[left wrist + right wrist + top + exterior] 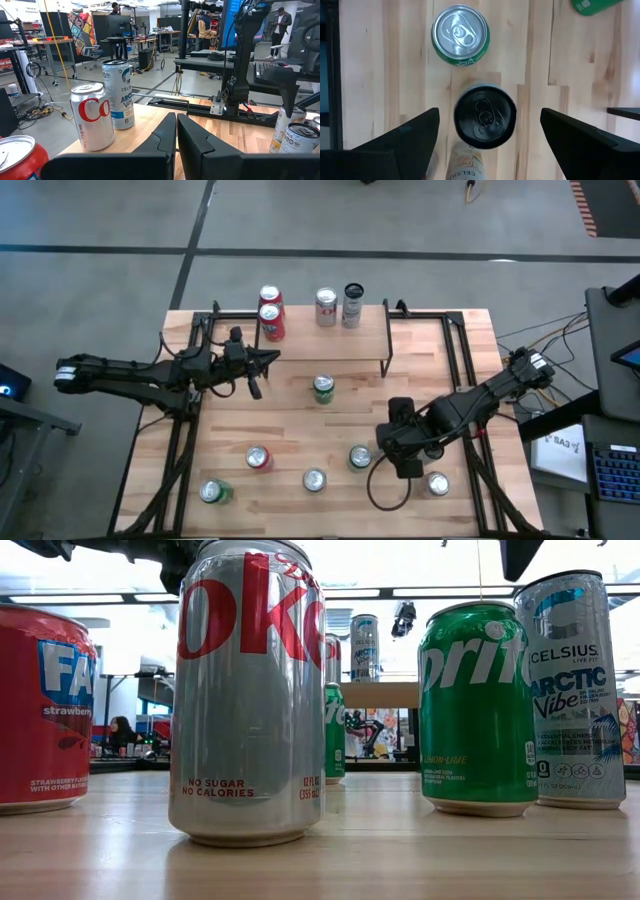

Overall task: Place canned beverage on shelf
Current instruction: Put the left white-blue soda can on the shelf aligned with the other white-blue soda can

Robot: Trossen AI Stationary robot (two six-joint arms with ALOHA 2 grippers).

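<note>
Wooden shelf (300, 330) from above carries four cans (270, 312) at the surface's (440, 380) far edge. The left pincer (262, 375) hovers beside its left end; the right pincer (405, 460) hangs low nearer us. At the left wrist, its fingers (167, 135) are pressed together. At the right wrist, fingers (410, 135) spread wide over a black-topped can (485, 116).

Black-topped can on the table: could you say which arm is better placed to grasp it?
Right: the right gripper hangs open over the black-topped can, with a finger on either side. The left gripper is shut, by the shelf.
</note>
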